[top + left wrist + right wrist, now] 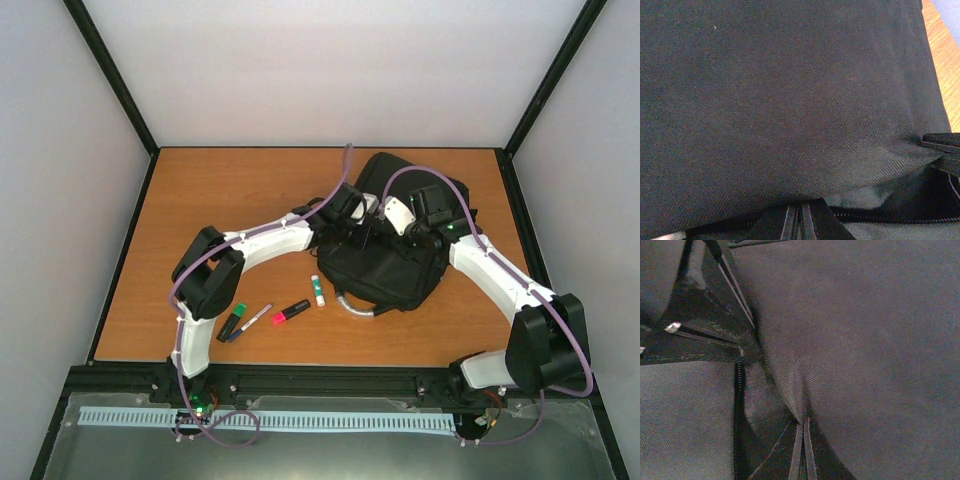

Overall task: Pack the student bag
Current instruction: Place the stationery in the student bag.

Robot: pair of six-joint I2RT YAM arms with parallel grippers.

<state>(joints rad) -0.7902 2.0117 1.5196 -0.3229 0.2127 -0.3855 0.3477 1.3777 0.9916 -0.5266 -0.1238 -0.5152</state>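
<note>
Left end effector (800, 207) on student bag (790, 100)

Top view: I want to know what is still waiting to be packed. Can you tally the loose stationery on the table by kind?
Markers: 2, a green-capped marker and a red marker
Pens: 1, a slim pen
Sticks: 1, a white stick with a green end
Total: 4, all lying on the table outside the student bag
</note>
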